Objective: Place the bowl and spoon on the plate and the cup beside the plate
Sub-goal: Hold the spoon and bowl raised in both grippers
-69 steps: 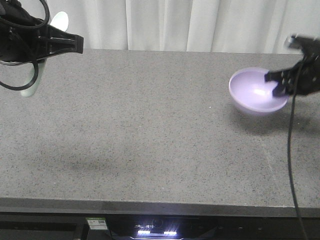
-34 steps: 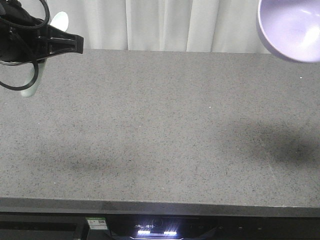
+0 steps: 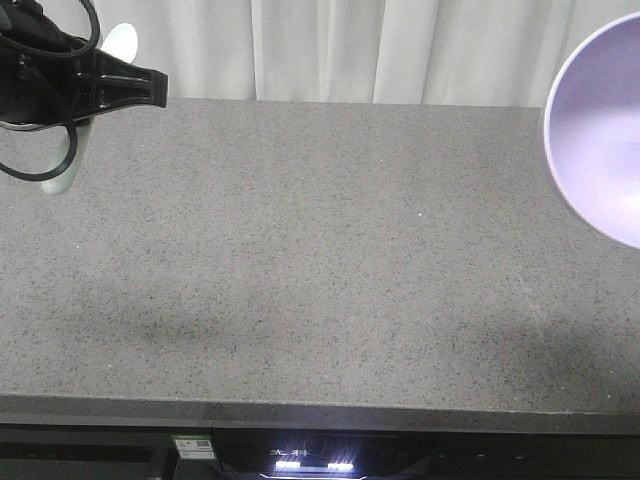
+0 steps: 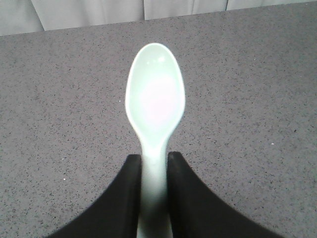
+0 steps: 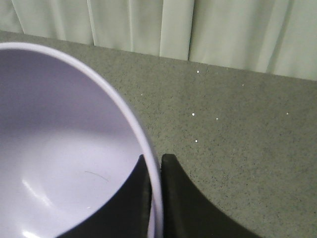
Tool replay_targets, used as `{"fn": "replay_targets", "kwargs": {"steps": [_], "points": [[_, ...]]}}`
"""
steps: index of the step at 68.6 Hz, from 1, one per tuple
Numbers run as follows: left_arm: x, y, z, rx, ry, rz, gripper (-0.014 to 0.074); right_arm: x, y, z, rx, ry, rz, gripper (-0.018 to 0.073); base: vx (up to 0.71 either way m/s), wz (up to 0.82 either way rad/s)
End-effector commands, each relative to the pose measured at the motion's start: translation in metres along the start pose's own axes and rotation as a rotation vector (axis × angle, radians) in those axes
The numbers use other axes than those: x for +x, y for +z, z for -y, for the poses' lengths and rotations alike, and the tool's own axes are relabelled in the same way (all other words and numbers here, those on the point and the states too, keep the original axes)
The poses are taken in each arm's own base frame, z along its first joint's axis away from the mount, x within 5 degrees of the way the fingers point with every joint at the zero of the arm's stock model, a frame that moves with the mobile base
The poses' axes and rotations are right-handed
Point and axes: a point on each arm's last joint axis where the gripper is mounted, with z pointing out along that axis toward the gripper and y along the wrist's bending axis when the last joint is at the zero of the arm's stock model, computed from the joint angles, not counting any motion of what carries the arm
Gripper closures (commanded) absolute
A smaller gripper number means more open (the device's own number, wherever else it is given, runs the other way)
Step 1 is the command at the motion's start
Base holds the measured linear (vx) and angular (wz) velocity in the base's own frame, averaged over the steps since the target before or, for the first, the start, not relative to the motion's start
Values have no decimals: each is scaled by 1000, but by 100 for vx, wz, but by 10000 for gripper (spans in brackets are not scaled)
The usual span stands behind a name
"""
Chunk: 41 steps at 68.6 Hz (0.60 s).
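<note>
Grey speckled stone countertop [image 3: 300, 250] fills your view, with a white curtain [image 3: 350, 50] behind it. Your small lavender-purple plastic bowl [image 5: 59, 148] hangs above the countertop's right end, its rim pinched between the right gripper's [image 5: 156, 163] nearly closed jaws. Above the countertop's far left corner, the left gripper [image 4: 154, 161] clamps the pale mint-white plastic spoon [image 4: 155, 99] by its handle.

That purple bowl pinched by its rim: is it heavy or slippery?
Probably light: the right gripper holds the bowl up by only a thin rim pinch. It seems stiff; the rim's curve looks undistorted. The smooth, glossy wall might slip.
</note>
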Motion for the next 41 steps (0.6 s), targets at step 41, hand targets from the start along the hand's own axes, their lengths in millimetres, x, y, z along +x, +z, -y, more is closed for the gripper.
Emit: {"fn": "replay_targets", "kwargs": {"steps": [41], "points": [[-10, -15, -6, 5, -3, 97, 603, -12, -14, -3, 22, -10, 108, 564, 0, 0]]}}
